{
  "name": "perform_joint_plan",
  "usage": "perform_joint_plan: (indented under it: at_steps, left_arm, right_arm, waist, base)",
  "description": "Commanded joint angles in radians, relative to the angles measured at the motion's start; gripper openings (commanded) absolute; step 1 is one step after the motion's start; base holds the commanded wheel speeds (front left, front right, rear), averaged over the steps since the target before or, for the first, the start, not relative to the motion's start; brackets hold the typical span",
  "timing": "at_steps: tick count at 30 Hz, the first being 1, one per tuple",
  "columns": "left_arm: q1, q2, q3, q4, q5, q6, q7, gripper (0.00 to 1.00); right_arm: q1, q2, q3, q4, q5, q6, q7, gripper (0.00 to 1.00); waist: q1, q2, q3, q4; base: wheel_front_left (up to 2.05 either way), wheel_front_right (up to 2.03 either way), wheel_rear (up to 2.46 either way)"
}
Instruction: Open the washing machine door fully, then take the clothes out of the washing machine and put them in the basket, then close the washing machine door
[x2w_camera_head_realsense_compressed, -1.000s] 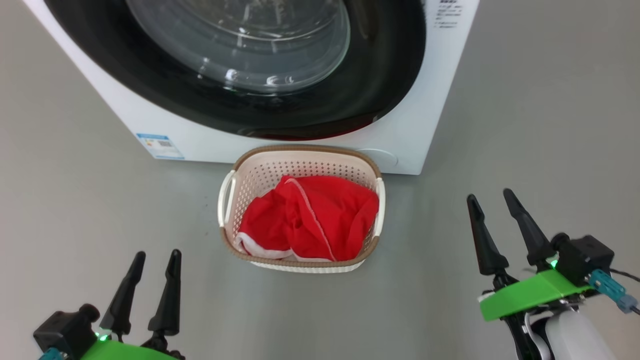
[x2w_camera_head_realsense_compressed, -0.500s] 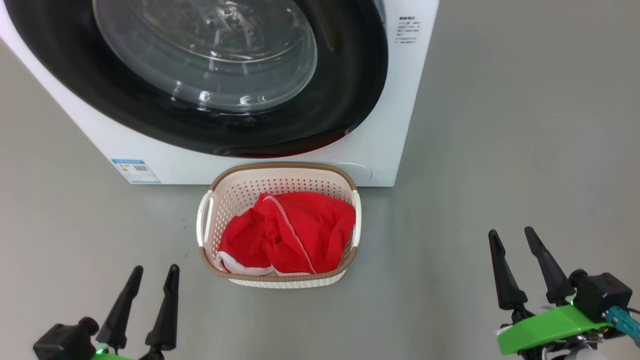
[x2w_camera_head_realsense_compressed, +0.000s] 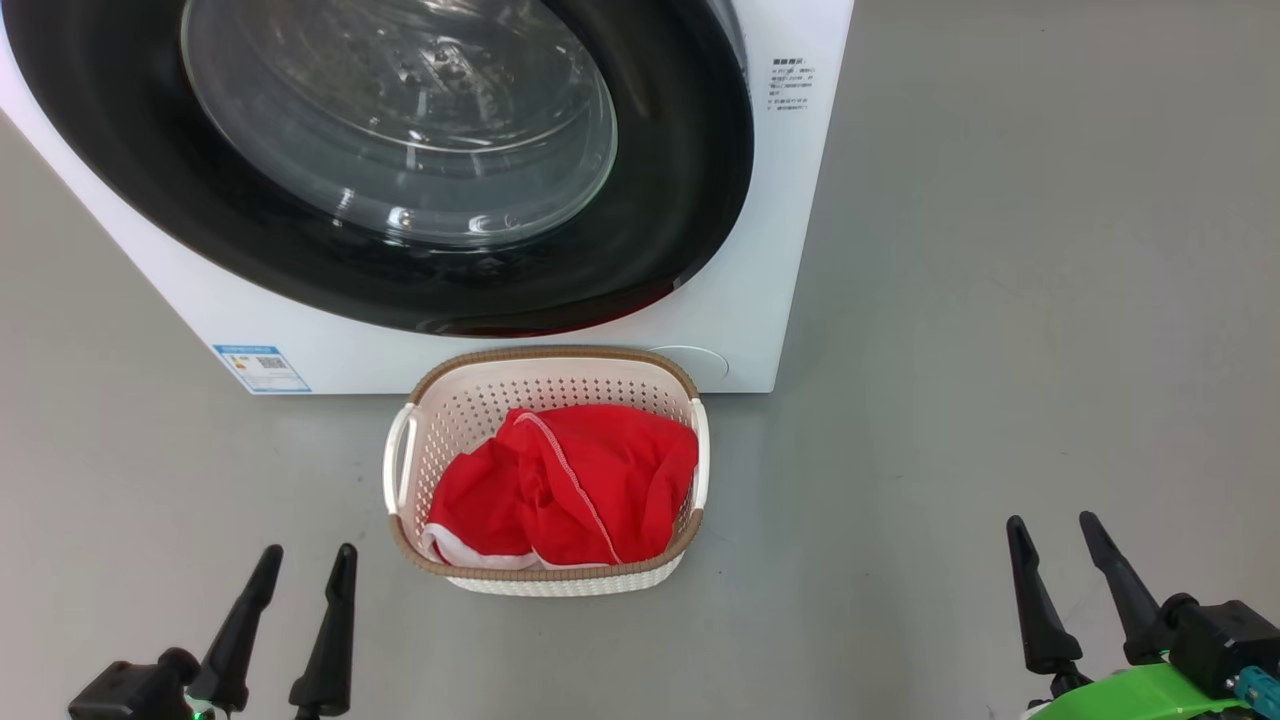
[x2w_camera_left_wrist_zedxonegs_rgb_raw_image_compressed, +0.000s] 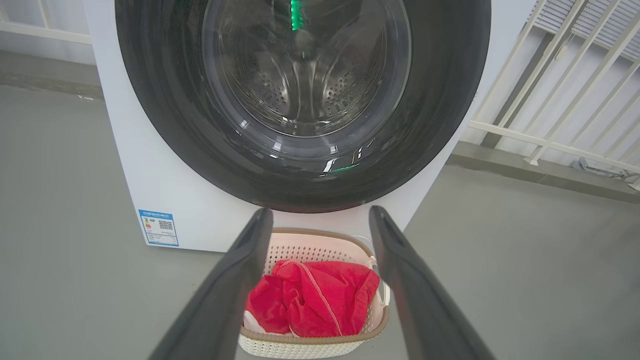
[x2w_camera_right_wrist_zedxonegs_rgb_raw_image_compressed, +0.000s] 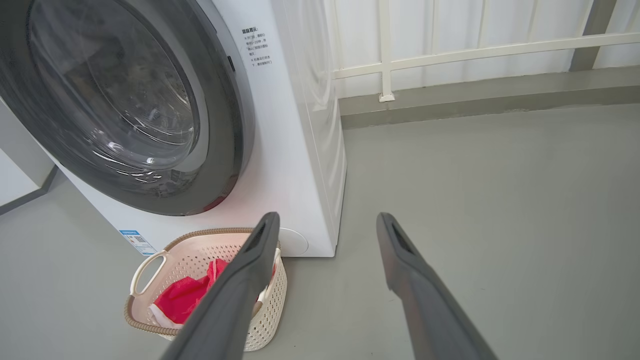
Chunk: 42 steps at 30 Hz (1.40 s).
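Left gripper (x2w_camera_head_realsense_compressed: 310, 550): jaws spread wide, nothing between them. Right gripper (x2w_camera_head_realsense_compressed: 1050, 518): likewise spread, nothing held. Both sit low at the near edge of the head view, fingers pointing toward the machine (x2w_camera_head_realsense_compressed: 760, 300), well apart from each other and clear of every object. Judged: a parked posture, with the arms held aside so that neither blocks sight of the work.

Between the two and further forward, the basket (x2w_camera_head_realsense_compressed: 545, 357) stands on the floor (x2w_camera_head_realsense_compressed: 1000, 300). Its far rim is just beside the foot of the machine, directly below the door (x2w_camera_head_realsense_compressed: 400, 130). Judged: that placement keeps the carry from drum to basket short and lets a garment drop straight in. The clothes (x2w_camera_head_realsense_compressed: 560, 490) lie inside the basket, a crumpled red heap with white trim at the near left. They fill most of it and do not hang over the rim.

The door lies flush against the machine front, as the right wrist view shows from the side; no gap is visible at its edge. Through the glass in the left wrist view the drum (x2w_camera_left_wrist_zedxonegs_rgb_raw_image_compressed: 305, 95) shows bare perforated steel, with no red fabric seen. A red tint on the door's lower rim is taken to be a reflection of the clothes.

Finding: all three steps appear done. The latch cannot be verified from these views.
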Motion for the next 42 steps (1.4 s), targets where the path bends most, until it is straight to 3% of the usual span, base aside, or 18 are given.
perform_joint_plan:
  at_steps: [1,37,38,42]
  left_arm:
    - [-0.007,0.026,0.037,-0.024,0.015,-0.006,-0.008,1.0]
    - [0.013,0.015,0.05,-0.007,0.022,-0.006,-0.008,1.0]
    - [0.019,-0.002,0.011,0.01,0.021,0.0,0.0,0.0]
    - [0.019,-0.032,-0.003,0.056,0.019,0.001,0.008,0.0]
  right_arm:
    - [-0.001,-0.012,0.013,-0.027,-0.009,-0.001,-0.006,1.0]
    - [0.011,-0.005,0.008,-0.038,-0.007,-0.001,-0.006,1.0]
    - [0.016,0.002,-0.014,-0.012,-0.006,0.0,0.0,0.0]
    - [0.016,0.016,-0.013,0.038,-0.004,0.0,0.001,0.0]
  waist:
    - [0.0,0.0,-0.001,-0.001]
    - [0.0,0.0,-0.007,-0.004]
    - [0.0,0.0,-0.007,-0.005]
    - [0.0,0.0,-0.007,-0.005]
  base:
    - [0.0,0.0,0.0]
    - [0.0,0.0,0.0]
    - [0.0,0.0,0.0]
    - [0.0,0.0,0.0]
